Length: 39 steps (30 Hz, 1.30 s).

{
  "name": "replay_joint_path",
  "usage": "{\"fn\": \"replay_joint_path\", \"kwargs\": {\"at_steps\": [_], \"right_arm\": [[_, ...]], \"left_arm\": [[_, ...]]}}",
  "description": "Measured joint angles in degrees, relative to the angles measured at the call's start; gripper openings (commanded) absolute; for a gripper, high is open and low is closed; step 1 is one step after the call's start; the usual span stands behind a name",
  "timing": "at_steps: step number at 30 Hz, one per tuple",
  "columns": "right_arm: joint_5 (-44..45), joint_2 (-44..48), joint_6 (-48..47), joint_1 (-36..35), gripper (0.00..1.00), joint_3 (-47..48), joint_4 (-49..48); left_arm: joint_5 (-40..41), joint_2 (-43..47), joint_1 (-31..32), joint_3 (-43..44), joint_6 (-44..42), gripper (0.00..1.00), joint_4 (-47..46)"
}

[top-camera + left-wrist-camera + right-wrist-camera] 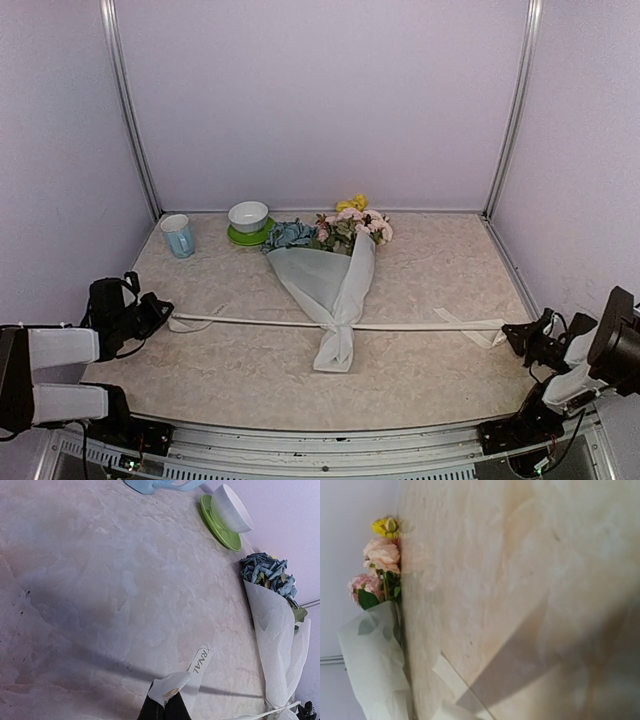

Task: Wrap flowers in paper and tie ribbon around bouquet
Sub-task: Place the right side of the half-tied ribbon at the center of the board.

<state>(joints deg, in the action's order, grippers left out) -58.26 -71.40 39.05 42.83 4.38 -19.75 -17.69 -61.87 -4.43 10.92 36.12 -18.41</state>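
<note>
Marbled table (430,270) holds the bouquet (335,285) at centre, blooms toward 12 o'clock, its ribbon (260,321) pinched tight by the left gripper (163,314) at 9 and right gripper (512,332) at 3 o'clock; uneven pulling could drag it askew or slip an end.

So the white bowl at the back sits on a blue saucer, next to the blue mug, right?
Not quite. The saucer under the white bowl is green, not blue; the mug beside it is the blue one. The top external view shows it.
</note>
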Motion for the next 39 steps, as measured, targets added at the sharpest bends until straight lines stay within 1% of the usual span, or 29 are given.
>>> {"fn": "replay_joint_path", "kwargs": {"at_steps": [3,7,10,12,15,17,21,24,27,30,32,33,36,39], "right_arm": [[-1.6,-1.2,-0.2,1.7,0.0,0.7,0.6],[-4.7,-6.7,0.0,5.1,0.0,0.7,0.7],[-4.8,-7.2,-0.3,5.4,0.0,0.7,1.2],[-4.6,-5.8,-0.9,5.4,0.0,0.8,2.8],[-3.3,-1.0,-2.6,5.1,0.0,1.4,6.6],[0.1,4.6,-4.0,2.1,0.0,2.6,9.2],[10.9,17.7,-6.3,-9.6,0.0,8.1,11.7],[15.1,26.2,-6.2,-18.4,0.0,11.3,11.7],[17.8,30.6,-4.9,-27.9,0.0,12.9,11.8],[20.5,30.0,-4.2,-38.3,0.0,15.9,13.2],[23.4,27.2,-5.1,-46.6,0.0,20.4,15.3],[24.2,25.5,-5.8,-50.8,0.0,23.5,16.5],[26.3,20.7,-8.7,-60.0,0.0,32.4,18.2],[27.4,17.2,-11.5,-66.1,0.0,37.1,18.9]], "left_arm": [[-1.5,0.0,-1.0,-0.5,0.3,0.0,-0.2],[-4.3,0.5,-3.8,-2.0,1.0,0.0,0.0],[-5.1,0.9,-4.6,-2.3,1.1,0.0,0.5],[-5.2,1.4,-4.7,-2.3,1.1,0.0,0.6],[-5.5,1.6,-4.5,-2.2,0.9,0.0,0.7],[-3.7,2.1,-2.4,-1.7,0.1,0.0,1.7],[5.1,4.5,7.9,4.1,-2.2,0.0,4.6],[9.3,4.4,17.2,12.0,-4.4,0.0,4.7],[12.1,0.2,28.5,22.5,-7.6,0.0,4.6],[13.6,-5.8,37.4,32.0,-11.4,0.0,4.3],[14.2,-9.5,41.4,37.3,-14.0,0.0,4.8],[14.6,-11.3,43.1,40.0,-15.5,0.0,5.0],[16.3,-15.1,47.8,46.7,-20.2,0.0,5.2],[17.1,-15.8,51.1,49.4,-23.9,0.0,4.9]]}}
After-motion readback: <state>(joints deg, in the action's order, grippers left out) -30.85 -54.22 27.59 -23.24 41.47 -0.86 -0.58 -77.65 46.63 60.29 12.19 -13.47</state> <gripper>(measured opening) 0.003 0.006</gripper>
